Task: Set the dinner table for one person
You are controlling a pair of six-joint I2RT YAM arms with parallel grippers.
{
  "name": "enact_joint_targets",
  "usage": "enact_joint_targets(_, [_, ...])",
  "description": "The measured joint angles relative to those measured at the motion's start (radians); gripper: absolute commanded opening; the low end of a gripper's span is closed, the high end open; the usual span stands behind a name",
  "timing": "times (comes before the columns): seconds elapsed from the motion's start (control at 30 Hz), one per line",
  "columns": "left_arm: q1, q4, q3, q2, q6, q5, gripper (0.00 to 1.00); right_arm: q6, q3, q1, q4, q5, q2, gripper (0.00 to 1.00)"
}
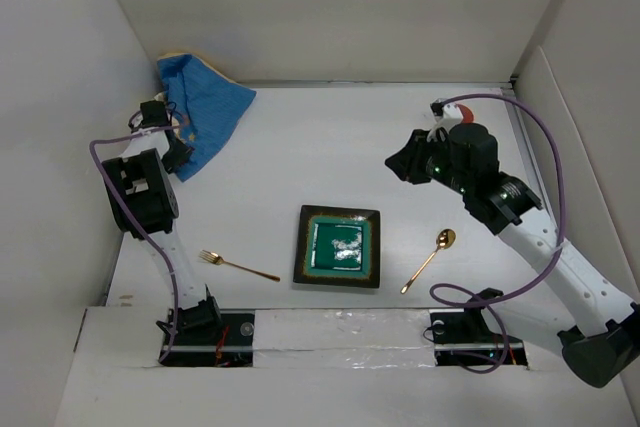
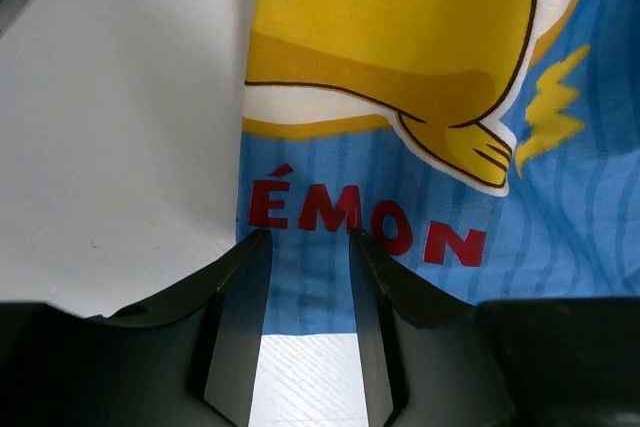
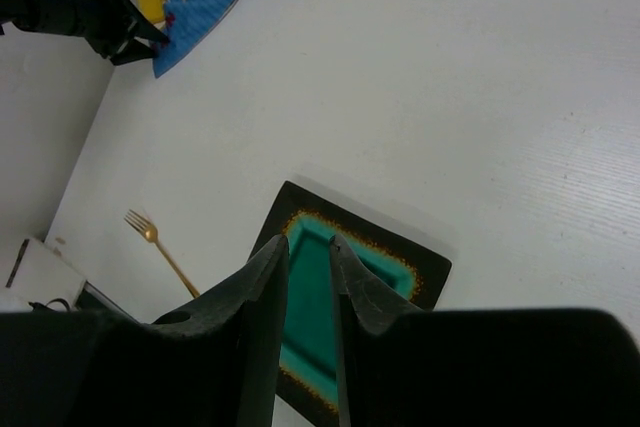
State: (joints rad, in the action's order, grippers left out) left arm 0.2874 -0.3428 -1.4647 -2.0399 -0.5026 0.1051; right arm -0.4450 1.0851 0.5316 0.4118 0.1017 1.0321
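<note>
The dinner table (image 1: pixel 330 142) is a plain white tabletop. A square dark plate with a green centre (image 1: pixel 338 246) lies near its front, with a gold fork (image 1: pixel 238 265) to its left and a gold spoon (image 1: pixel 430 259) to its right. A blue striped cloth with a yellow print (image 1: pixel 212 107) lies at the far left. My left gripper (image 1: pixel 182 155) is open, and its fingers straddle the cloth's near edge (image 2: pixel 308 239). My right gripper (image 1: pixel 400 163) hangs above the table at the right. It is slightly open and empty (image 3: pixel 307 244), with the plate (image 3: pixel 310 297) below it.
White walls close the table in on the left, back and right. The left arm's base (image 1: pixel 190 322) and the right arm's base (image 1: pixel 465 327) stand at the near edge. Purple cables loop beside both arms.
</note>
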Motion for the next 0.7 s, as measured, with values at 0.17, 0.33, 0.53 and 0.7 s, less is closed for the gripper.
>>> enact_joint_targets(0.17, [-0.006,0.019,0.016,0.001,-0.003,0.005,0.03,0.000,0.019,0.002,0.000,-0.008,0.019,0.29])
enact_joint_targets(0.33, [-0.026,0.024,0.018,0.001,0.001,0.008,0.00,0.001,0.039,0.006,0.003,-0.023,0.041,0.29])
enact_joint_targets(0.53, [-0.130,0.048,0.019,0.001,-0.019,-0.087,0.00,0.005,0.072,0.006,0.007,-0.047,0.050,0.29])
enact_joint_targets(0.7, [-0.356,0.061,-0.028,-0.015,-0.067,-0.185,0.00,0.005,0.093,0.006,0.005,-0.056,0.066,0.29])
